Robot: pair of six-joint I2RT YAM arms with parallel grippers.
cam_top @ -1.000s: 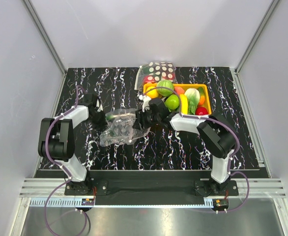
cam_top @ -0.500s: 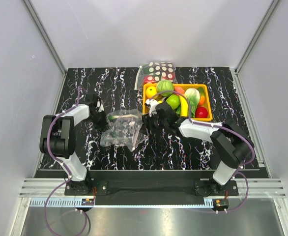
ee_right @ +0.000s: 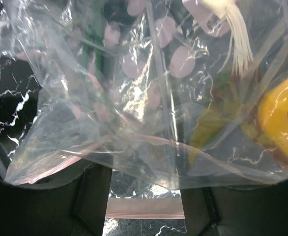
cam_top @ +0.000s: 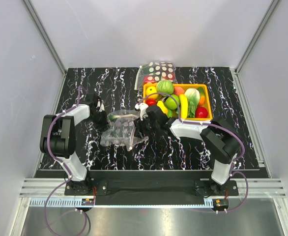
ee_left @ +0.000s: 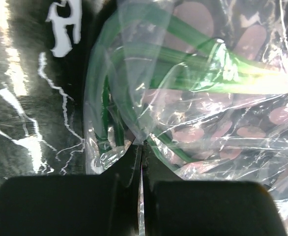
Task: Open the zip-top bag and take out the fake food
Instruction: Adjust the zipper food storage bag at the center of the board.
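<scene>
- Left claw [ee_left: 140,145] is pinching shut on the zip-top bag [cam_top: 120,130] at its left edge, arm reaching forward.
- Right claw [ee_right: 144,196] is hovering at the bag's right side, jaws parted.

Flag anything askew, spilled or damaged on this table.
The zip-top bag lies crumpled and skewed left of centre, one edge pinched in the shut jaws of the left gripper. Nothing looks spilled or visibly damaged.

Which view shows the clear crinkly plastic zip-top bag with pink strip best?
Top external: the whole zip-top bag is in frame. Left wrist shows only an edge pinched in the shut left gripper; right wrist only close-up film by the open right gripper.
</scene>
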